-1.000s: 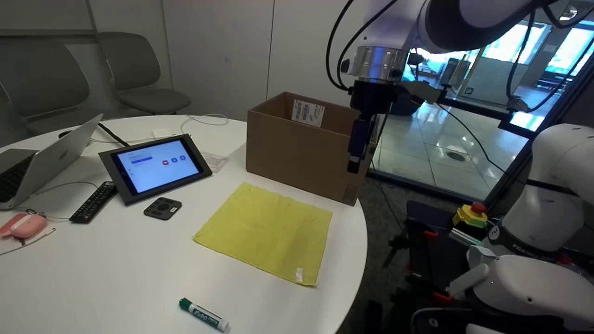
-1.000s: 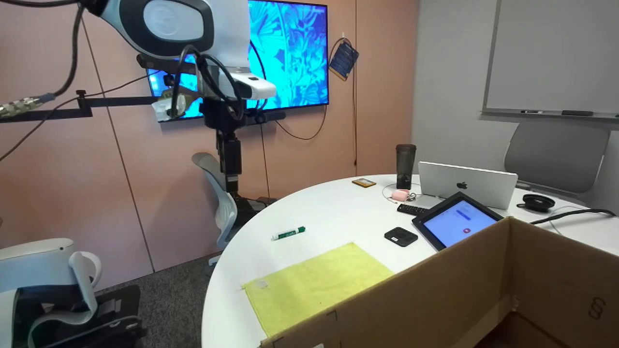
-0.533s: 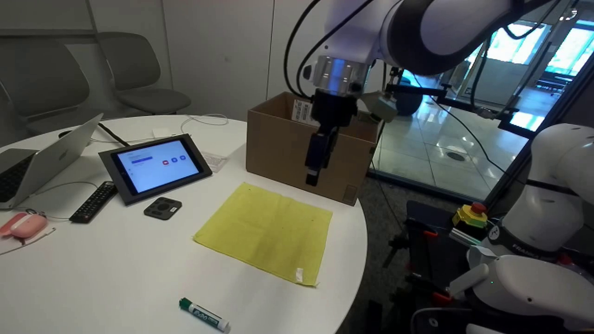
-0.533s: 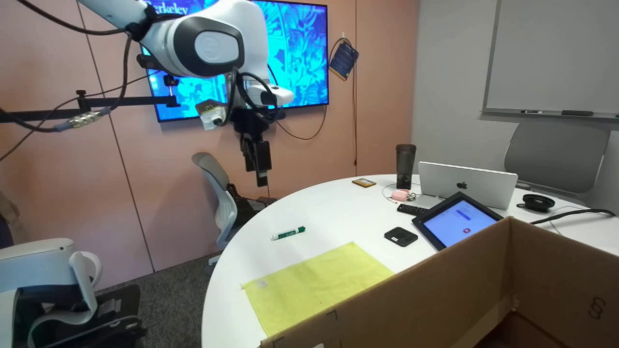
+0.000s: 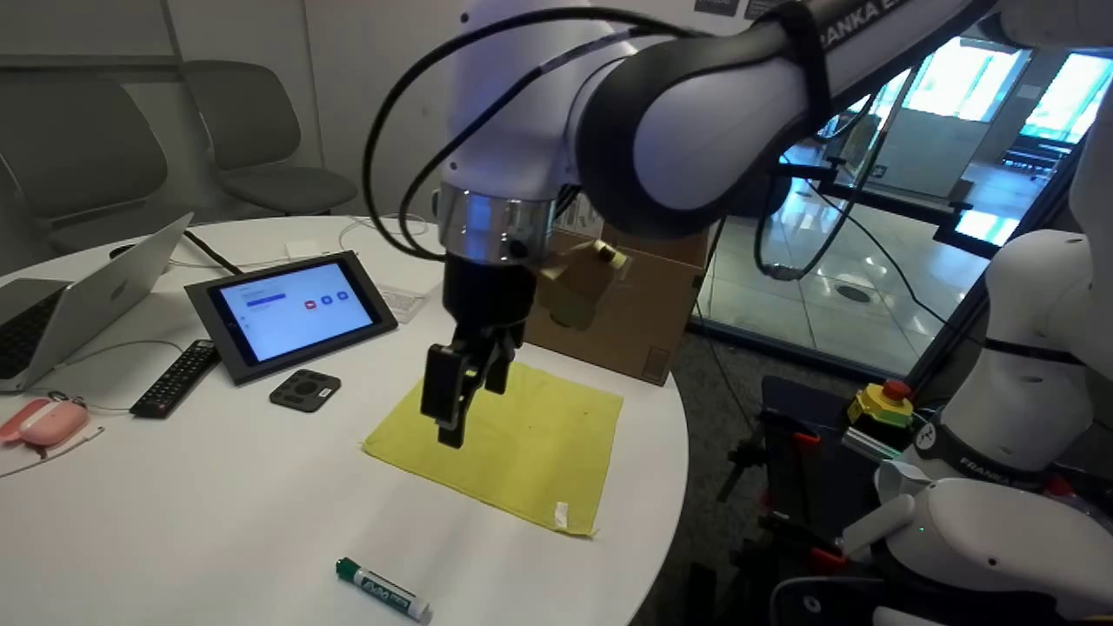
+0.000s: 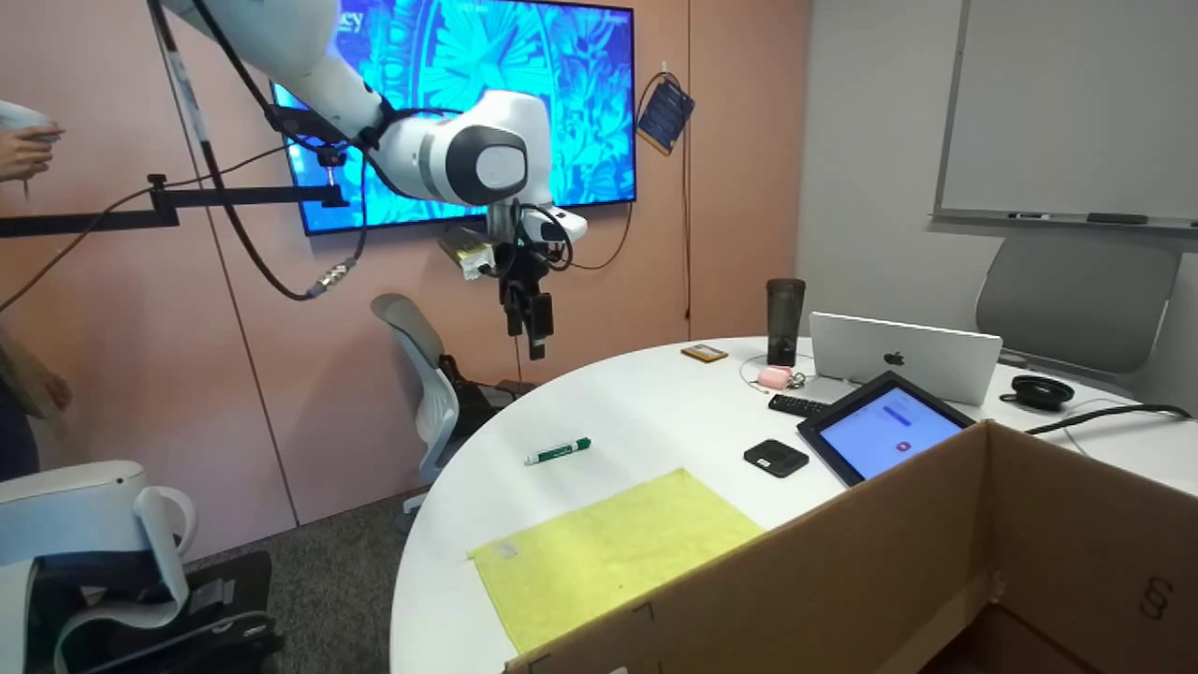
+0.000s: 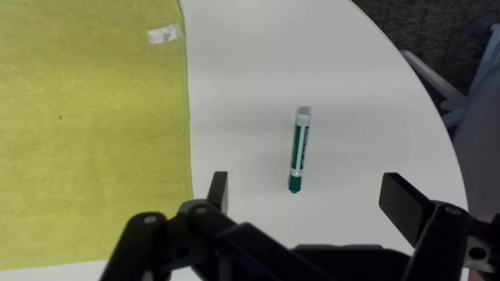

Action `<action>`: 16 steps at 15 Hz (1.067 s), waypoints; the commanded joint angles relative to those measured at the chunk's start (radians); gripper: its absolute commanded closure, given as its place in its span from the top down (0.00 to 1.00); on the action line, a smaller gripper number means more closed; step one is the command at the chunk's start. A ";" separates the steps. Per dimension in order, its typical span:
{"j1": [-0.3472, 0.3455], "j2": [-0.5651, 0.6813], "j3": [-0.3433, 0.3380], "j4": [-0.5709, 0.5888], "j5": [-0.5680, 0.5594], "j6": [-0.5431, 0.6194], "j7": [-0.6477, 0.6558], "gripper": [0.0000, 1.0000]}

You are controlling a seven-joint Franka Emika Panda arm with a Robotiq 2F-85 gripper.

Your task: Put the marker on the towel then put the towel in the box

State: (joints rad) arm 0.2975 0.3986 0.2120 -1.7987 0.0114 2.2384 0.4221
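While your gripper (image 7: 306, 191) hangs above the white table (image 5: 217, 522), its jaws stand wide apart | in the wrist view you see the marker (image 7: 299, 150) lying on the table, apart from the yellow towel (image 7: 97, 136) | that towel lies flat | near it you have the cardboard box (image 5: 643, 322) standing on the table

The gripper (image 7: 306, 193), near, has its jaws wide apart over the white table (image 7: 363, 125). The marker (image 7: 299, 148) lies on it, green end nearest, apart from the yellow towel (image 7: 97, 136), to its right. Past the right edge, blurred, is perhaps a chair (image 7: 480, 152).
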 commanded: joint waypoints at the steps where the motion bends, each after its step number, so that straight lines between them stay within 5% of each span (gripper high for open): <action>1: 0.086 0.200 -0.033 0.244 -0.040 -0.047 0.057 1.00; 7: 0.190 0.414 -0.102 0.435 -0.079 -0.025 0.084 1.00; 16: 0.204 0.622 -0.122 0.599 -0.051 -0.019 0.044 1.00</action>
State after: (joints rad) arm 0.4952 0.9443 0.0979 -1.3011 -0.0402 2.2327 0.4797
